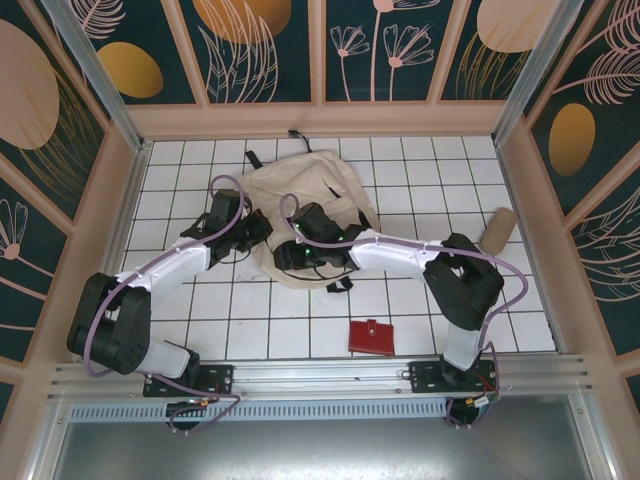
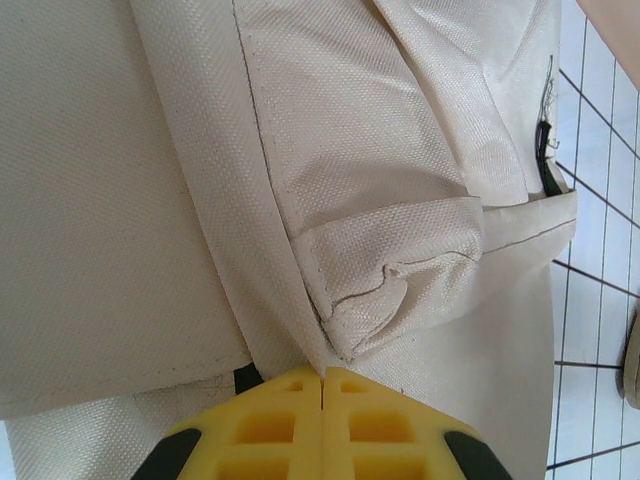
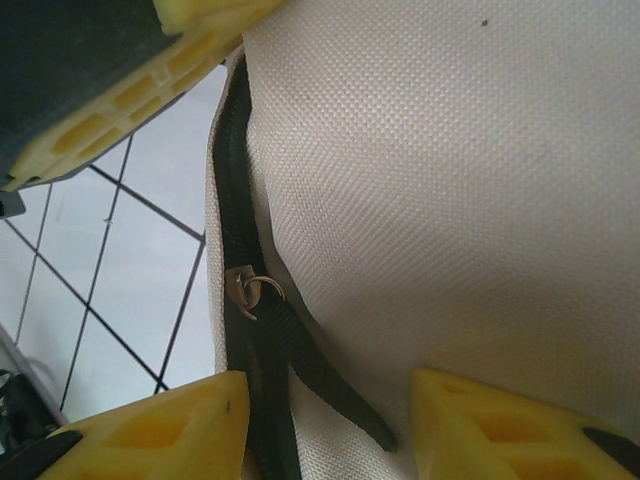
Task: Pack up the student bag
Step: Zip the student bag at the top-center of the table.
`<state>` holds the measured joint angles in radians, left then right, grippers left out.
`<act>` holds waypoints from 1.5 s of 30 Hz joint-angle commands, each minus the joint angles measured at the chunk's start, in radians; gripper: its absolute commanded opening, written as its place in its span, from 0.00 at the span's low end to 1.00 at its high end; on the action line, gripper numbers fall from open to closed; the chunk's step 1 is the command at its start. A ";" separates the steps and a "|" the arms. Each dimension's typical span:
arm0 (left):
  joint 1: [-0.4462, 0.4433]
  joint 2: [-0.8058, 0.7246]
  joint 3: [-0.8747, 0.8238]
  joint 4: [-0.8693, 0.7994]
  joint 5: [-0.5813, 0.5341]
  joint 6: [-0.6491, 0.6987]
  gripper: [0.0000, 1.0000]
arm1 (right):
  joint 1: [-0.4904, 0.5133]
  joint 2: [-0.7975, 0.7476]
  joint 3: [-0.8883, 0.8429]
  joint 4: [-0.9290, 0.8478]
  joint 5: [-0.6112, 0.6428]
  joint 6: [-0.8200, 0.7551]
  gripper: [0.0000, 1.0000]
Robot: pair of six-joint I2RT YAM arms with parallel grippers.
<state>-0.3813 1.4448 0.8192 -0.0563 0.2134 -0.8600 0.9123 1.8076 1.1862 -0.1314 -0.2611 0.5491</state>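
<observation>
White tiles cover the tabletop (image 1: 420, 200), which is walled by wooden rails and dark panels painted with leaves. Nearest the arm bases, a small red wallet (image 1: 372, 336) lies by itself on the tiles, well apart from everything else. Further in, the student bag (image 1: 318, 195) lies flat and slack in the middle, with both arms reaching onto its near half. The left gripper (image 2: 322, 372) has its jaws pressed together at a fold of cream cloth beside the front pocket (image 2: 380, 180); whether any cloth is pinched between them I cannot tell. The right gripper (image 3: 330, 385) stands partly open and holds nothing, its jaws set to either side of the black zipper pull (image 3: 335, 395) at the bag's edge. Off to the right, a tan cylindrical pouch (image 1: 496, 230) rests near the side rail. Packing looks barely begun: the zipper seems to need opening first, and wallet and pouch both lie outside the bag. What it already holds is hidden.
</observation>
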 commanded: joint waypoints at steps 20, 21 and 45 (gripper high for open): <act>0.004 -0.035 0.015 0.037 0.063 0.019 0.00 | -0.067 0.009 -0.108 0.213 -0.312 -0.033 0.27; 0.003 -0.036 0.015 0.037 0.063 0.019 0.00 | -0.067 0.012 -0.106 0.216 -0.308 -0.029 0.25; 0.004 0.011 0.001 0.039 -0.072 0.070 0.00 | -0.019 -0.164 -0.153 -0.042 -0.185 -0.034 0.00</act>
<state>-0.3794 1.4422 0.8188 -0.0525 0.1986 -0.8272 0.8738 1.6890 1.0645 -0.0704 -0.4587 0.5289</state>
